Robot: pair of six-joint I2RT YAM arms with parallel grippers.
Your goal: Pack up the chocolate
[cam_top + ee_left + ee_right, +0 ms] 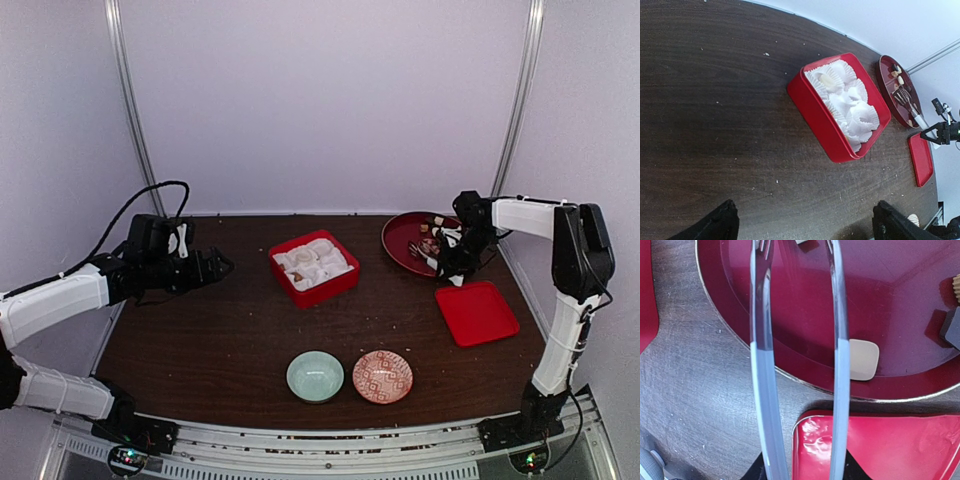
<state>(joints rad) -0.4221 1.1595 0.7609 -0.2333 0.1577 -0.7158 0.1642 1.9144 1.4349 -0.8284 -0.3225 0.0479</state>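
Several small chocolate pieces point(432, 232) lie on a dark red plate point(400, 238) at the back right. In the right wrist view a whitish piece point(862, 359) rests near the plate's rim point(735, 335), and a dark piece point(952, 328) lies at the right edge. My right gripper point(452, 268) point(802, 475) is shut on slim silver tongs point(762, 365). The tongs' two arms stand apart over the plate with a small whitish piece between their tips. My left gripper point(215, 266) point(807, 227) hangs open over bare table, left of the red box point(335, 285). A pale tan piece point(827, 80) sits in one of the box's cups.
White crinkled paper cups point(852, 102) fill the red box point(825, 125). A flat red lid point(477, 312) point(880, 445) lies just in front of the plate. A pale green bowl point(315, 376) and a red patterned bowl point(382, 376) stand near the front edge.
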